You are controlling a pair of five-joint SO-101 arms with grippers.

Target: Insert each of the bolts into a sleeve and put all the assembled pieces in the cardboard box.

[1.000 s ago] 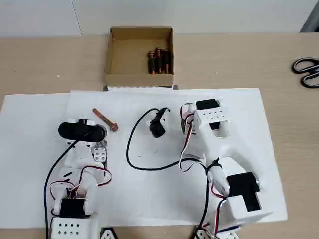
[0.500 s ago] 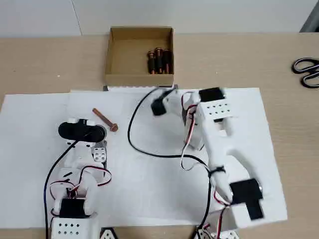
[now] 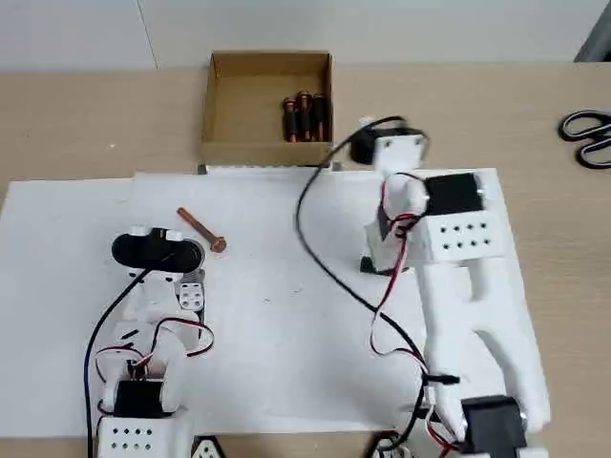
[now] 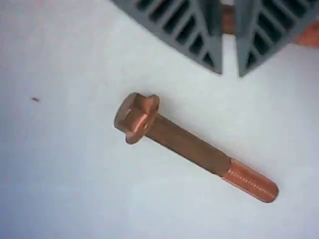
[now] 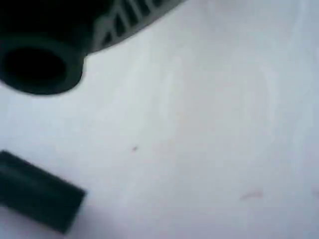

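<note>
A copper bolt (image 3: 201, 230) (image 4: 192, 147) lies loose on the white paper (image 3: 286, 334), just past my left gripper (image 4: 228, 69). Its grey fingers (image 4: 189, 30) stand with only a thin slit between them. A second copper piece (image 4: 309, 36) shows behind them on the paper. My right gripper (image 3: 391, 153) hovers near the paper's far edge, right of the cardboard box (image 3: 221, 105). It is shut on a black sleeve (image 5: 37, 64) beside its grey finger (image 5: 129, 20). Another black sleeve (image 5: 37, 199) lies on the paper. Several assembled pieces (image 3: 305, 116) lie in the box.
Scissors (image 3: 587, 138) lie on the wooden table at the far right. The right arm's black cable (image 3: 325, 258) loops over the middle of the paper. A dark object (image 3: 379, 262) sits partly under the right arm.
The right arm has stretched out and swung its gripper from the paper's middle to the far edge, beside the box's right corner. The left arm and the bolt have not moved.
</note>
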